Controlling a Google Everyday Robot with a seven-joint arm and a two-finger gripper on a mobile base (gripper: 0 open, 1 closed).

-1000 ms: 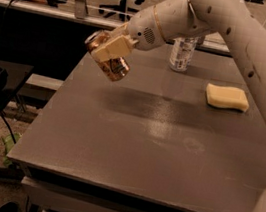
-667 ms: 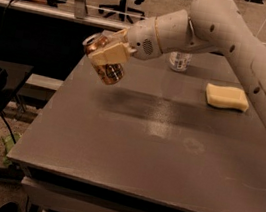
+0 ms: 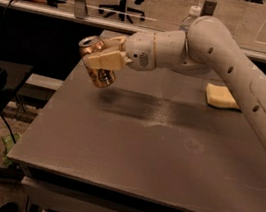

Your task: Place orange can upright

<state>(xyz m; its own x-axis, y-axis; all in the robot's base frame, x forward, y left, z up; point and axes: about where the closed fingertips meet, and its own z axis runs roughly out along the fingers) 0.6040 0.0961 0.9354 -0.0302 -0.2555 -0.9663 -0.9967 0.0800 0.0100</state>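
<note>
The orange can (image 3: 98,70) is a shiny orange-gold drink can with a silver top. It hangs tilted in the air above the far left part of the grey table (image 3: 156,147), its top pointing up and to the left. My gripper (image 3: 104,55) is shut on the can, with one pale finger (image 3: 105,61) across its side. The white arm reaches in from the right across the table.
A clear water bottle (image 3: 190,17) with a white cap stands at the back, mostly hidden behind the arm. A yellow sponge (image 3: 220,97) lies at the right. A railing and office chairs are beyond the table. The left table edge is close to the can.
The gripper has carried the can a little to the left and slightly down, staying near the table's far left edge. The arm now covers most of the bottle.
</note>
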